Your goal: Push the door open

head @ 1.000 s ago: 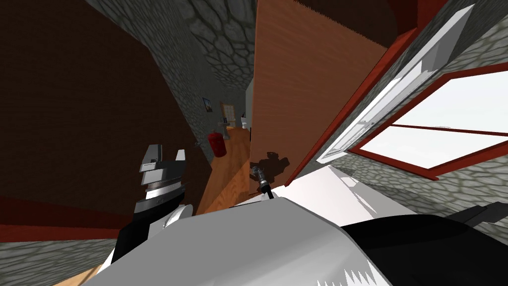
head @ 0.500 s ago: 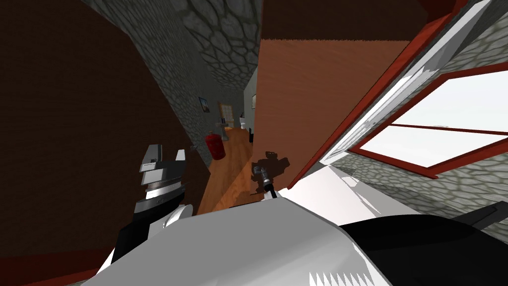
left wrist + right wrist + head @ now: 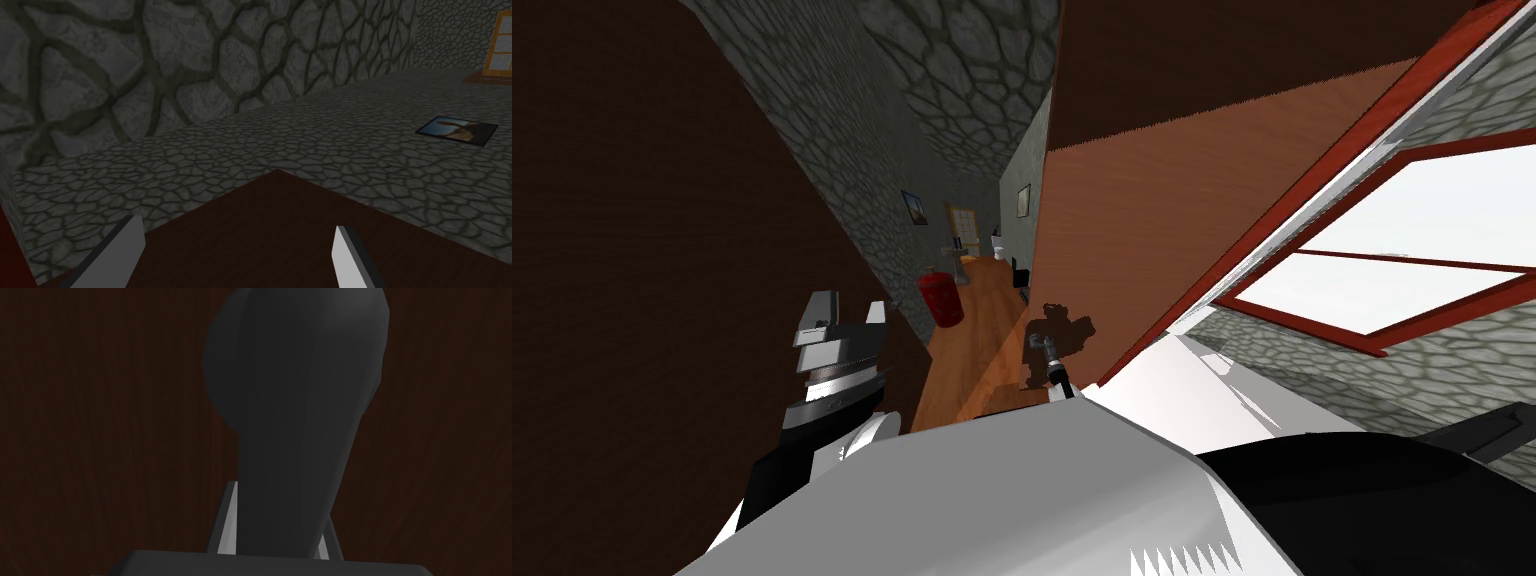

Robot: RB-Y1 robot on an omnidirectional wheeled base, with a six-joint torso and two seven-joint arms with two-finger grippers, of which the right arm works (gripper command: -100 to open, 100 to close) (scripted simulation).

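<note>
From the head: presses on the door (image 3: 1152,200) with the right gripper (image 3: 1039,348), low on the brown panel near its free edge. Finds the panel swung further aside than a second ago, uncovering more of the corridor floor (image 3: 977,340) and giving a plainer sight of the red cylinder (image 3: 940,297) and the far end. Puts part of that shift down to own advance, given a like slide of the whole picture. Judges the push as working and the opening as partly made, probably not yet wide enough for the body. Holds the left gripper (image 3: 847,312) raised at the left, beside a dark brown surface, idle.

From the left wrist: shows the left fingers (image 3: 120,250) spread wide, holding nothing.

From the right wrist: pinches the dark handle (image 3: 300,413), with fingers (image 3: 227,523) pressed against its sides close to the gripper body and the door's dark wood grain right behind. Reads the grip as firm. Needs, by judgement, more of the same forward push along the arc of the swing, with the base following. Risks losing the handle from the thin blades without a matching turn of the wrist.
</note>
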